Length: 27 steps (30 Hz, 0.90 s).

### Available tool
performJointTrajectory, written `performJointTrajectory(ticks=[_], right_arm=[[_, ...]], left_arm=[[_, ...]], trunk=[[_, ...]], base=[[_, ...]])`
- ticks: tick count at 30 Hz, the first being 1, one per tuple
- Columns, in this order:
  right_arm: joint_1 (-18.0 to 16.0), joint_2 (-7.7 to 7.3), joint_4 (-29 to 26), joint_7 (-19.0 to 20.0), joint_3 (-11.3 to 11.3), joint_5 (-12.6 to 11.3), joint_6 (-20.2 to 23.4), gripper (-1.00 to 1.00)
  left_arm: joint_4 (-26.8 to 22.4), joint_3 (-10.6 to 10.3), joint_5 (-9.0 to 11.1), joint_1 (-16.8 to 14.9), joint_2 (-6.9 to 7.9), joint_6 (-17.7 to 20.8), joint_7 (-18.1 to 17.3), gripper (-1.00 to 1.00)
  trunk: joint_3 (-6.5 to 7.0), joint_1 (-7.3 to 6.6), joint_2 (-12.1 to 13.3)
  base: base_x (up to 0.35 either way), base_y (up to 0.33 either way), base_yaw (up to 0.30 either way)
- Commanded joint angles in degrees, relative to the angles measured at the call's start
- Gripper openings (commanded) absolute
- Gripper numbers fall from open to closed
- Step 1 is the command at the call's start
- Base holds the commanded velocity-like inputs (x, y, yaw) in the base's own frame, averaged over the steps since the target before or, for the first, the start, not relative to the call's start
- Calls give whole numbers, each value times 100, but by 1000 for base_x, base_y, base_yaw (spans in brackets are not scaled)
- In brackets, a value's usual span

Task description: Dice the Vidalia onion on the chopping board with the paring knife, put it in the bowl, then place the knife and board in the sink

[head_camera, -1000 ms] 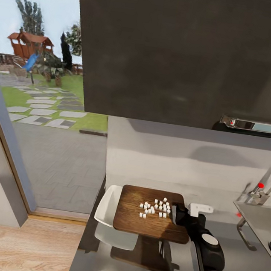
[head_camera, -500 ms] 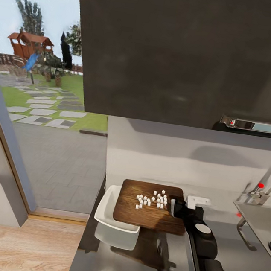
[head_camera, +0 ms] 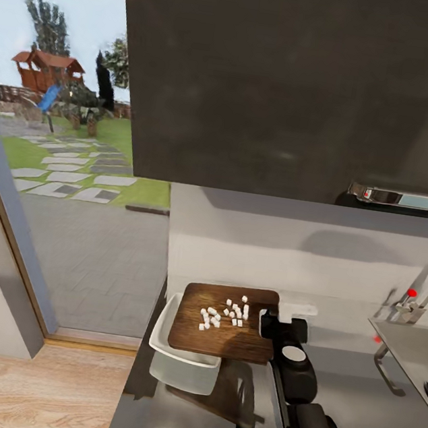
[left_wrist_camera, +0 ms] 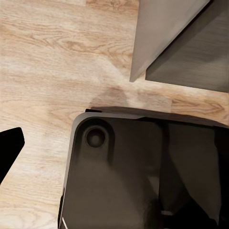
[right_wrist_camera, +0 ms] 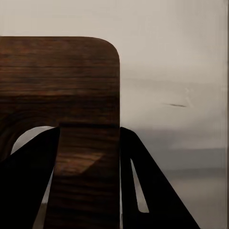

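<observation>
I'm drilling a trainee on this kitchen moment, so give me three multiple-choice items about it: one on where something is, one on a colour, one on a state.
1. Where do the tiny pale onion dice lie?
A. in the bowl
B. on the board
C. in the sink

2. What colour is the tap's knob?
A. red
B. blue
C. green

3. How is the board carried?
A. flat on the countertop
B. standing in the sink
C. gripped at its edge, above the bowl

Key: B, the tiny pale onion dice sit on the dark brown wooden chopping board; A, the knob is red; C, the right end effector clamps the board's edge over the shallow white squarish bowl.
</observation>
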Motion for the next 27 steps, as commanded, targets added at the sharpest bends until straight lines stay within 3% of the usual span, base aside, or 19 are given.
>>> performJointTrajectory(ticks=[1,6,24,27], right_arm=[[-6,10,-4,-19,10,25,36,-100],[-17,95,-4,-19,12,62,38,-100],[-287,118,-4,-368,19,73,152,-100],[-288,115,-4,-367,19,203,150,-100]], left_arm=[[-9,23,59,2,-3,6,-56,100],[-9,23,59,2,-3,6,-55,100],[-7,23,61,1,-3,14,-57,100],[-8,23,64,2,-3,15,-56,100]], trunk=[[-12,4,-12],[-12,4,-12],[-12,4,-12],[-12,4,-12]], base=[[0,0,0],[0,0,0],[0,0,0],[0,0,0]])
